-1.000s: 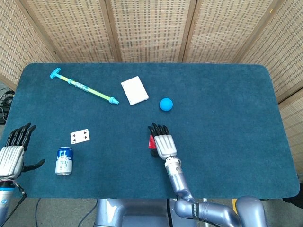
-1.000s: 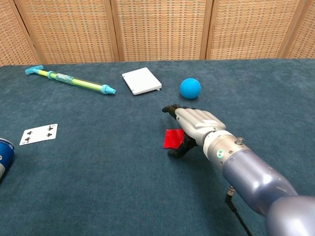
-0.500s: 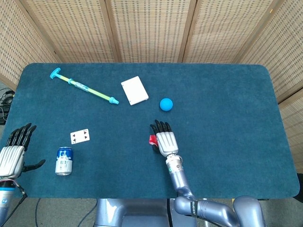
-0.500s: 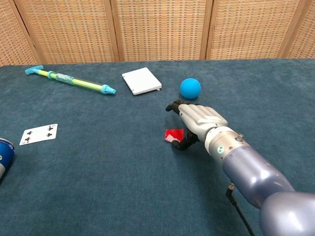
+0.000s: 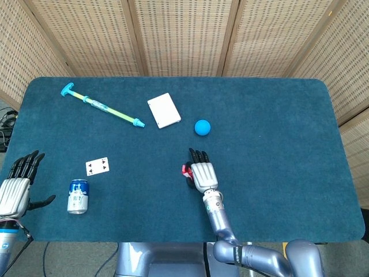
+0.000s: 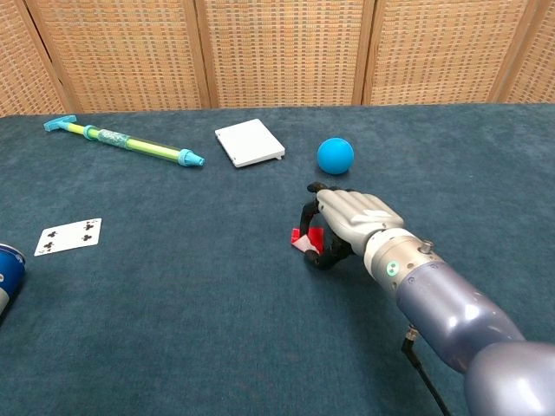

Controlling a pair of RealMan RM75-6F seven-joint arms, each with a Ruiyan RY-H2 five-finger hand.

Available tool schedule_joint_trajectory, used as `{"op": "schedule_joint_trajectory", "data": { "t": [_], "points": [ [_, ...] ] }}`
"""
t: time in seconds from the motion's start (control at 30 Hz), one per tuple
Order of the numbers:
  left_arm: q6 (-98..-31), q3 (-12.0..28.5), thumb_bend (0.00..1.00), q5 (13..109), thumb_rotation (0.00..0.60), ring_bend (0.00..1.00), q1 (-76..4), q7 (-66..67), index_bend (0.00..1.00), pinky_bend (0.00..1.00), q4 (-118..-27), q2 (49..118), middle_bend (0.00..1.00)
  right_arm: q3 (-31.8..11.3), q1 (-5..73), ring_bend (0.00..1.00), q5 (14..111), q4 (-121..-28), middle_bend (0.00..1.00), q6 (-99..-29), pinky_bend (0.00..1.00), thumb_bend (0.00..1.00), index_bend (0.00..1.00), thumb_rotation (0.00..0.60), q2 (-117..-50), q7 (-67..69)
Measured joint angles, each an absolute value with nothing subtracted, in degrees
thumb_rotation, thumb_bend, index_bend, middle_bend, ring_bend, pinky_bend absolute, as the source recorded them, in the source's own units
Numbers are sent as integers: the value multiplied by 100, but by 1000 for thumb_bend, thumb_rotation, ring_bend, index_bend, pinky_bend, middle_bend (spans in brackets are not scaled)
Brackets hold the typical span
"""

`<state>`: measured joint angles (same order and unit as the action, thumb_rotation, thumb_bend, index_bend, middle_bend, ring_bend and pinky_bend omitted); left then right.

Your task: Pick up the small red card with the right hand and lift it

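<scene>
The small red card [image 6: 301,238] shows near the middle of the blue table, one corner folded up and its pale underside visible. My right hand [image 6: 349,220] is curled over it, and the thumb and fingers pinch it from the right. In the head view only a sliver of the red card [image 5: 185,169] peeks out at the left of the right hand [image 5: 202,171]. The left hand [image 5: 15,188] hovers at the table's near left edge with fingers spread and nothing in it.
A blue ball [image 6: 335,155] lies just behind the right hand. A white box [image 6: 250,142] and a green-and-blue pump toy [image 6: 126,142] sit farther back. A playing card [image 6: 68,236] and a blue can [image 5: 77,196] lie at the left.
The right hand's fingers have curled in around the red card, which has gone from lying flat to having one corner folded up. The left hand has stayed put.
</scene>
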<state>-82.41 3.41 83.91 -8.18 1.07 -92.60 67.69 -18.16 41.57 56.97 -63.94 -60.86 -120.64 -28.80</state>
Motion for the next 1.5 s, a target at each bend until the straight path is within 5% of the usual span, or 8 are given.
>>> {"op": "schedule_joint_trajectory", "data": {
  "t": [0.33,1.5],
  "points": [
    [-8219,340,134,8380,600,0,-825,92,0,41,-9259,6766,0,-1825,4155,0,5689,-6442,154,-6066,0,457,619,600,-12041,-2882],
    [-8228,352,134,8370,600,0,-829,77,0,41,-9256,6761,0,-1932,4236,0,5654,-6605,131,-6074,0,610,614,600,-11917,-3004]
  ]
}}
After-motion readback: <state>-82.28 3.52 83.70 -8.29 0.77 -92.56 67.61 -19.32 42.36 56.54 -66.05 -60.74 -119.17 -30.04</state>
